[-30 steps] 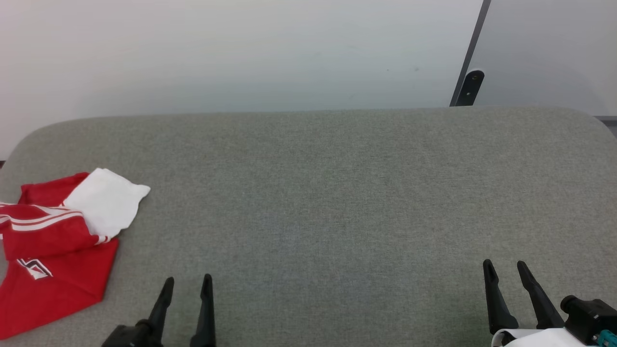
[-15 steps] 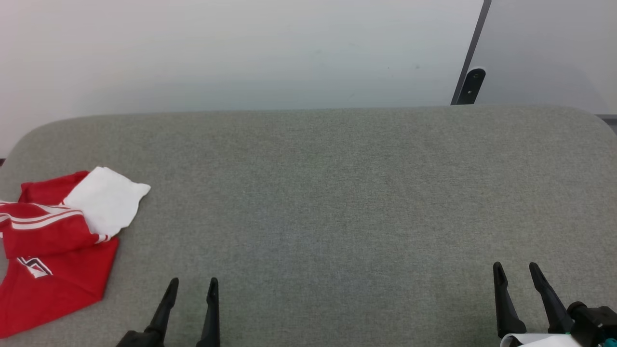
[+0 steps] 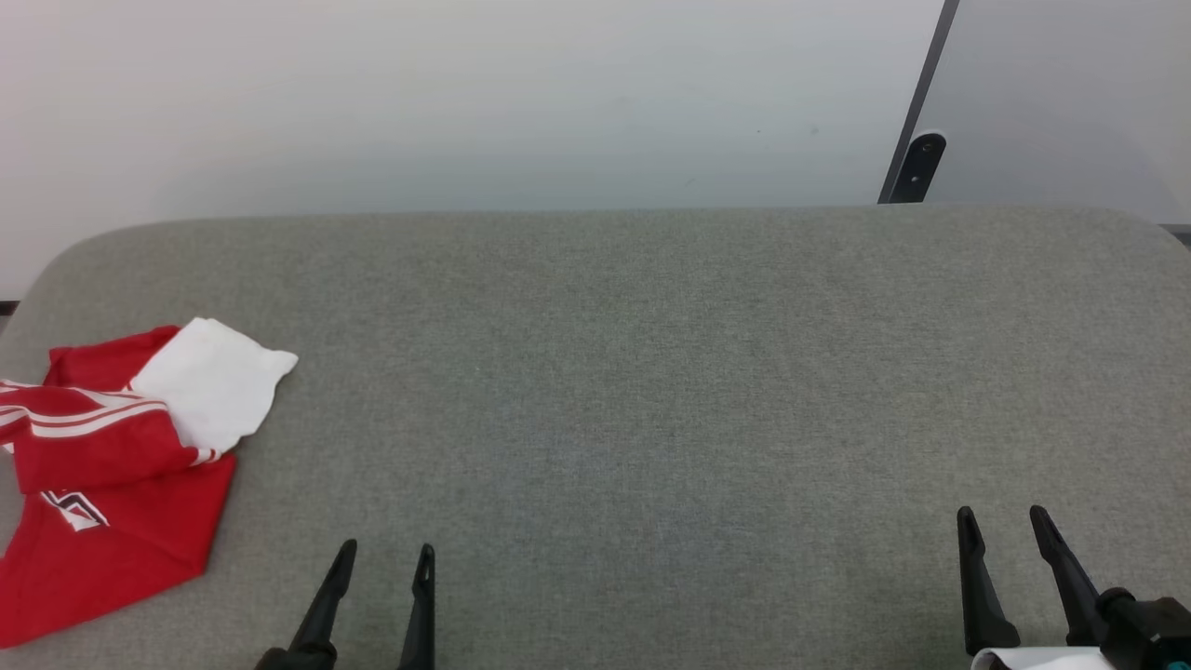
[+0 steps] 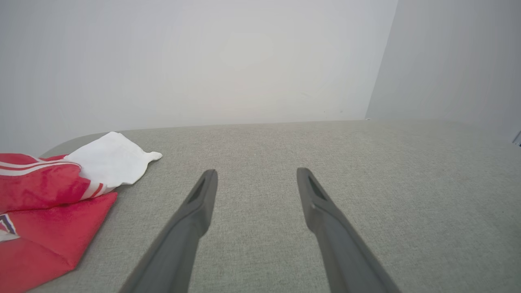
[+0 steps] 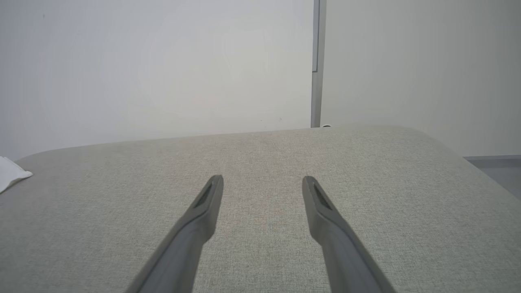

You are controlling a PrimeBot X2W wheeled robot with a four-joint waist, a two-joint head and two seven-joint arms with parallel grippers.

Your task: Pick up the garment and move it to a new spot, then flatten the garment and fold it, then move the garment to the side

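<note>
Garment [image 3: 112, 465] lies crumpled at the left edge of the grey padded surface [image 3: 651, 372], with its white sleeve [image 3: 219, 381] on top and bare fabric between it and the left gripper [image 3: 387, 549], whose fingers are spread and empty. Right gripper [image 3: 1001, 512] sits well apart at lower right, also spread and empty. The black white-outlined print [image 3: 70, 507] on the red cloth is a fragment, unreadable; a white wall [image 3: 465, 93] and dark bracket [image 3: 916, 163] are behind.

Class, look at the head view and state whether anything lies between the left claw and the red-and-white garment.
Nothing visible does. The garment lies to the left of the open left claw, apart from it, with only bare grey surface between them.
</note>
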